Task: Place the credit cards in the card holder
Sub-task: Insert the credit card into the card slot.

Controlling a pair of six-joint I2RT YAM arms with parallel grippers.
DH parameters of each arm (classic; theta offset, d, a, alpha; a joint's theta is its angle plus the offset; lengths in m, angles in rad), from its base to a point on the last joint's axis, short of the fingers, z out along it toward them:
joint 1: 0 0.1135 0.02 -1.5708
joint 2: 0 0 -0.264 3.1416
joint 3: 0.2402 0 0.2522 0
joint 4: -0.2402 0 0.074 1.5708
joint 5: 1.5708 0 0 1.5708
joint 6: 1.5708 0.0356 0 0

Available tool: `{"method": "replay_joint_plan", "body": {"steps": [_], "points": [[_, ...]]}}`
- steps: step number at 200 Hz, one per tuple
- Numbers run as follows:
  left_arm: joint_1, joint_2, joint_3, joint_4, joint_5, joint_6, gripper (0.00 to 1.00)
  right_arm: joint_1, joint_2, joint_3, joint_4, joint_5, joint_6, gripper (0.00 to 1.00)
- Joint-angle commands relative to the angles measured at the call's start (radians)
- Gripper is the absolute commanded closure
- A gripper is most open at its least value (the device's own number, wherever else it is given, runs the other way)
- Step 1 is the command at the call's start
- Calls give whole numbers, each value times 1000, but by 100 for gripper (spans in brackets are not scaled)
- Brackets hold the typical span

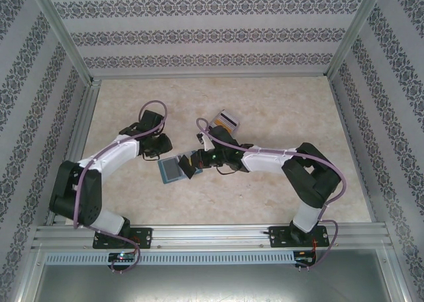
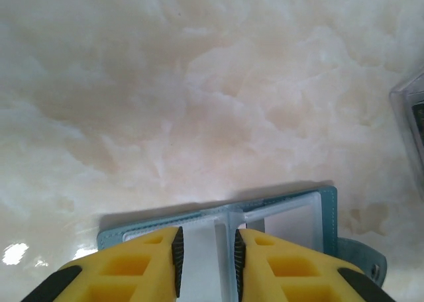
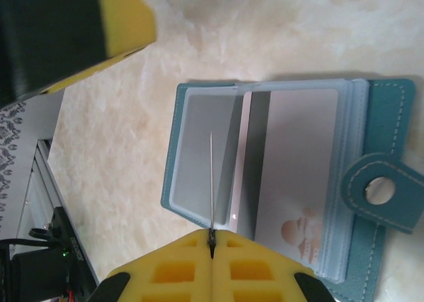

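— Lying open on the worktop [image 1: 278, 196], how is the card holder [image 3: 387, 116] placed?
— It is seen spread flat near the middle of the worktop, teal cover down, with its snap strap [image 3: 377, 189] folded out to 1 side.
— What is held in its pockets?
— 1 grey-white card [image 3: 298, 156] with a pale orange emblem is seen inside a clear pocket page. More pale blue-grey pages [image 3: 199, 143] are fanned beside it.
— And the right pincer [image 3: 211, 239]?
— Its fingers are pressed together on 1 credit card [image 3: 211, 176], which is viewed edge-on and poised over the pocket pages.
— The left pincer [image 2: 207, 252]?
— Its fingers are held apart at the holder's edge, and a pale page is seen in the gap. Whether anything is touched cannot be told.
— Any other container?
— A clear box [image 1: 226, 122] with cards inside is set on the worktop just beyond the holder.
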Motion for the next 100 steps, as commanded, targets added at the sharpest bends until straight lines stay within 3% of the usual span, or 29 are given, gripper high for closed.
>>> {"method": "replay_joint_plan", "body": {"steps": [1,100], "points": [[7,-50,-73,-50,-20,-44,70,-16,19,-15,73,-24,27,95],[8,-73,-265,45,49,-115,72,-13,98,17,119,-41,43,95]]}}
